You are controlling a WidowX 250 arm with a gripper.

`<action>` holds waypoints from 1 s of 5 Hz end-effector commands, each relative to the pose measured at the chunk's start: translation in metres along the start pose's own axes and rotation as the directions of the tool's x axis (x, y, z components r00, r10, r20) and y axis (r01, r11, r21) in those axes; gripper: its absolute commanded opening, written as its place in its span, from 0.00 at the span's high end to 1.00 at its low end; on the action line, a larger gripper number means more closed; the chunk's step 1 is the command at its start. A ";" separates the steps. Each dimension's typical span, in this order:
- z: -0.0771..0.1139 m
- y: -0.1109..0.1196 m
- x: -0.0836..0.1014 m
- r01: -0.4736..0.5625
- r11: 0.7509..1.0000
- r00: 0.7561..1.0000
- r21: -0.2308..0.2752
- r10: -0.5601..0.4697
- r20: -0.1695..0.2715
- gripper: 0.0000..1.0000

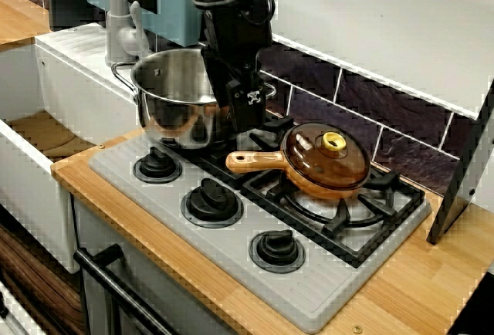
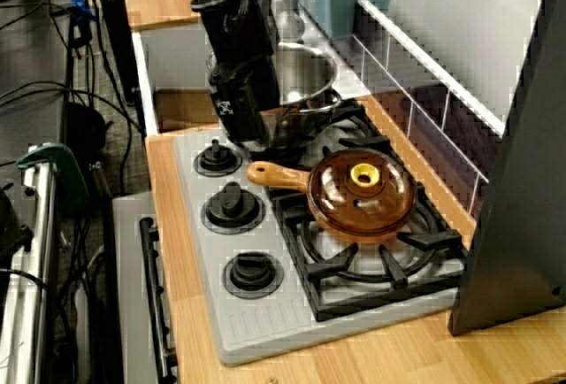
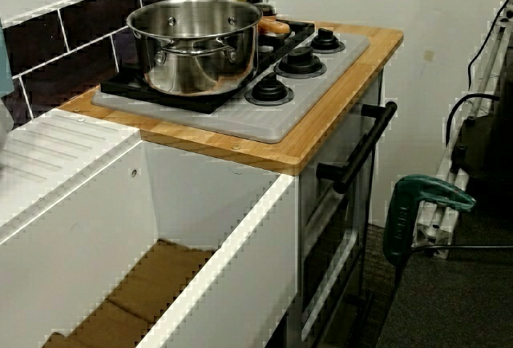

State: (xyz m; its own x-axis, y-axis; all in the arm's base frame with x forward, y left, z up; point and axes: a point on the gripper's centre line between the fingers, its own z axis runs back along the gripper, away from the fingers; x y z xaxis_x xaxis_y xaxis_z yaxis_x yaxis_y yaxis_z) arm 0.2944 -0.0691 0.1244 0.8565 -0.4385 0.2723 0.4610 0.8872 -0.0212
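Note:
In the front view my black gripper (image 1: 248, 121) hangs low over the stove grate (image 1: 370, 211), right next to the right side of a shiny steel pot (image 1: 177, 96) on the back-left burner. Just below it lies the wooden handle (image 1: 251, 162) of a brown glass pan (image 1: 328, 165) with a yellow-knobbed lid. The view from the stove's right end shows the gripper (image 2: 246, 139) between the pot (image 2: 305, 79) and the knobs, above the pan handle (image 2: 270, 174). Its fingers are too dark to make out. Nothing shows in its grasp.
Three black knobs (image 1: 212, 200) line the grey stove front. A white sink (image 3: 160, 284) and a faucet (image 1: 120, 26) lie left of the stove. A dark board (image 2: 522, 180) leans at the right end. An oven handle (image 3: 361, 143) sticks out in front.

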 end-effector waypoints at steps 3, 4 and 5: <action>0.048 0.036 -0.001 -0.098 0.993 0.991 0.070 0.091 0.102 0.00; 0.049 0.047 -0.009 -0.125 0.989 0.987 0.080 0.116 0.116 0.00; 0.036 0.051 -0.017 -0.120 0.987 0.988 0.110 0.108 0.109 0.00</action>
State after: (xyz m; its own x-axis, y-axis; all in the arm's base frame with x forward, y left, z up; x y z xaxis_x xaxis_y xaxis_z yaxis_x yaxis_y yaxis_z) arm 0.2972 -0.0142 0.1424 0.8876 -0.3181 0.3332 0.3257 0.9448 0.0344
